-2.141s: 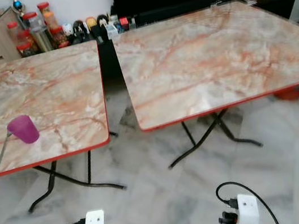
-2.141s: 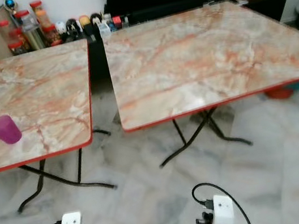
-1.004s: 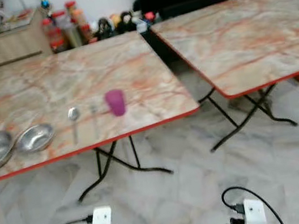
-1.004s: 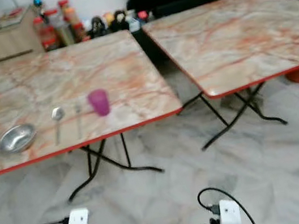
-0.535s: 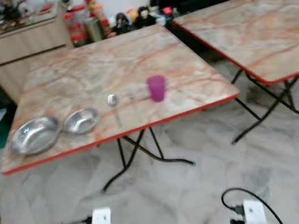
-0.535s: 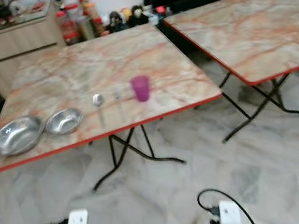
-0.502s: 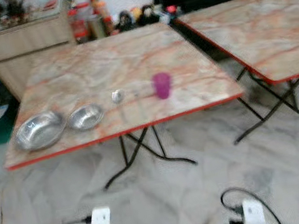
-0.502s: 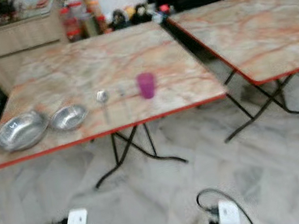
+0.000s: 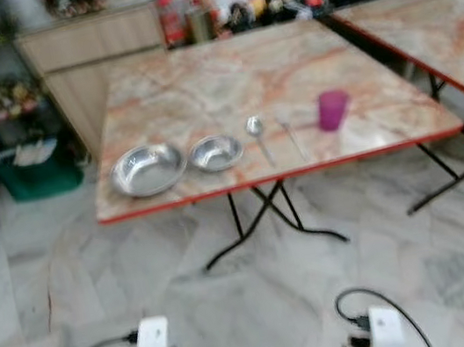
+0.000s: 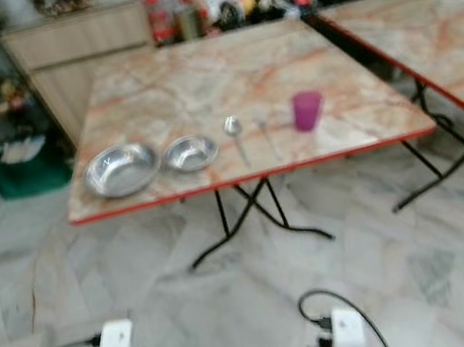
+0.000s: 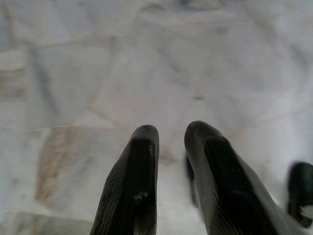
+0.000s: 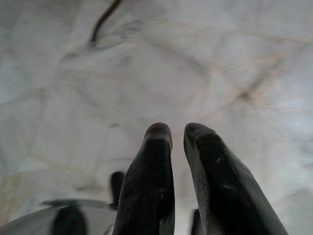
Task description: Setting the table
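A marble-patterned folding counter (image 9: 199, 81) with a red edge stood on crossed black legs over a pale, veined marble floor (image 9: 238, 315), and a second counter (image 9: 447, 22) of the same kind sat just beside it on the robot's right, a narrow gap between them. Behind, a wooden cabinet (image 9: 90, 41) lined the wall, jars and bottles (image 9: 186, 7) crowded next to it, and a green bin (image 9: 36, 171) sat on the floor by the cabinet. Along the near edge ran a row: a large steel bowl (image 9: 148, 169), a smaller steel bowl (image 9: 215, 151) just beside it, then a spoon (image 9: 257, 134) and a second utensil (image 9: 291, 137), blurred, both lying with their long axes running from far edge to near edge, the spoon's bowl end pointing away from the robot. A purple cup (image 9: 332, 109) stood upright at the right end. The left pincer (image 11: 168, 134) hung over bare floor, fingers slightly apart; the right pincer (image 12: 177, 132) hung likewise, fingers nearly together, both empty.
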Tool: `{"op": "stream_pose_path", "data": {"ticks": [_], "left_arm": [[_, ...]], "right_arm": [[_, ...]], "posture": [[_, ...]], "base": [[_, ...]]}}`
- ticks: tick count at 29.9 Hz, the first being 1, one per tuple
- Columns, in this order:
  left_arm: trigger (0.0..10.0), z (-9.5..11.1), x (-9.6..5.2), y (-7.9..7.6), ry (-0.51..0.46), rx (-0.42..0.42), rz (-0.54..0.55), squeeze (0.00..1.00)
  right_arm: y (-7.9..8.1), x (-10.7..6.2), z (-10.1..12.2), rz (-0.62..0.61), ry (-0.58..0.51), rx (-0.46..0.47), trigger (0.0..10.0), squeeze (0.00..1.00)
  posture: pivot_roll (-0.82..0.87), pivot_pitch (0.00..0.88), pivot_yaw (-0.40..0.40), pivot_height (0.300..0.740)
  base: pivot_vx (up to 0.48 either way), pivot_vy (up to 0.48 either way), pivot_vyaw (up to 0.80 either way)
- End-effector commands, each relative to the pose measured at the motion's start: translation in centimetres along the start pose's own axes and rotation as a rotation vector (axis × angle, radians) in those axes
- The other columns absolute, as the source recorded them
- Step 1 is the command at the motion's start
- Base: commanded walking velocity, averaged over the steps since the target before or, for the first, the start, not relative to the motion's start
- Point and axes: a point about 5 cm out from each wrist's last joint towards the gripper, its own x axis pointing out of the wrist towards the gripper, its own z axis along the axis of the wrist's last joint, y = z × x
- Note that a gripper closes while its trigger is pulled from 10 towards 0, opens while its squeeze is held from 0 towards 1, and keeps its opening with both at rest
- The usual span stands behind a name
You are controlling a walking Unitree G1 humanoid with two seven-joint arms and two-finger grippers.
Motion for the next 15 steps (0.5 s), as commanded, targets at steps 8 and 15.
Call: {"op": "stream_pose_path", "data": {"ticks": [8, 15], "left_arm": [[10.0, 0.44, 0.11, -0.78, -0.022, -0.016, -0.007, 0.00], [10.0, 0.55, 0.14, -0.71, -0.023, -0.022, -0.007, 0.00]], "right_arm": [[-1.24, -0.14, 0.30, -0.032, -0.007, -0.013, 10.0, 0.00], [-1.19, -0.13, 0.34, -0.036, -0.014, 0.003, 10.0, 0.00]], "posture": [[0.04, 0.000, 0.032, 0.740], [0.03, 0.000, 0.038, 0.740]], "base": [[0.000, 0.000, 0.00], [0.035, 0.000, 0.39]]}}
